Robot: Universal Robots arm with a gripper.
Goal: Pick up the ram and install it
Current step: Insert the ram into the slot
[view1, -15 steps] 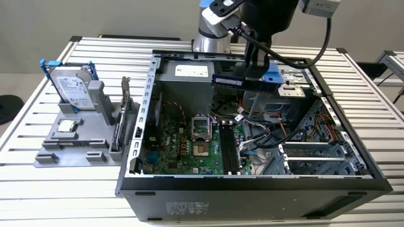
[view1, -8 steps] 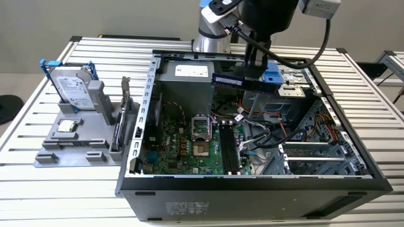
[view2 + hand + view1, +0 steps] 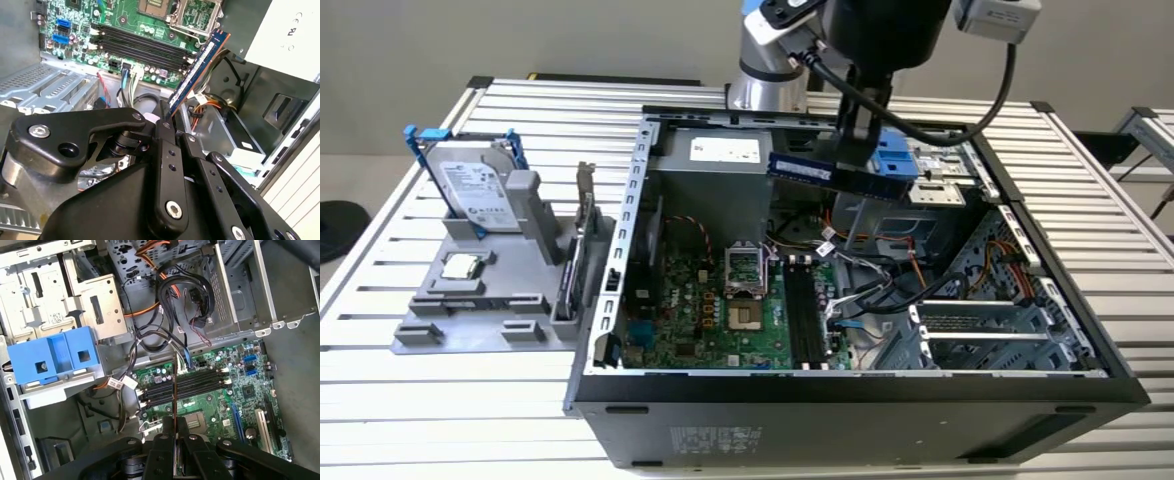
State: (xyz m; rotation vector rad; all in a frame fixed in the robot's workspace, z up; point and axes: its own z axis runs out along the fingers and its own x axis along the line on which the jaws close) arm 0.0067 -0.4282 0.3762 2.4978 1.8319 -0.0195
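Jaws gripping ram [image 3: 197, 70], hard drive [image 3: 471, 190] upright in exterior view

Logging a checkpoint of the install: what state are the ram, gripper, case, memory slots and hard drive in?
ram: held above the open case, not in a slot
gripper: shut on the ram
computer case: open, side panel off
memory slots: empty
hard drive: upright in the grey holder, outside the case

The ram [image 3: 838, 175] hangs above the case [image 3: 854, 400] — motherboard [image 3: 707, 320] inside; the hard drive [image 3: 474, 190] stands at the exterior view's left.
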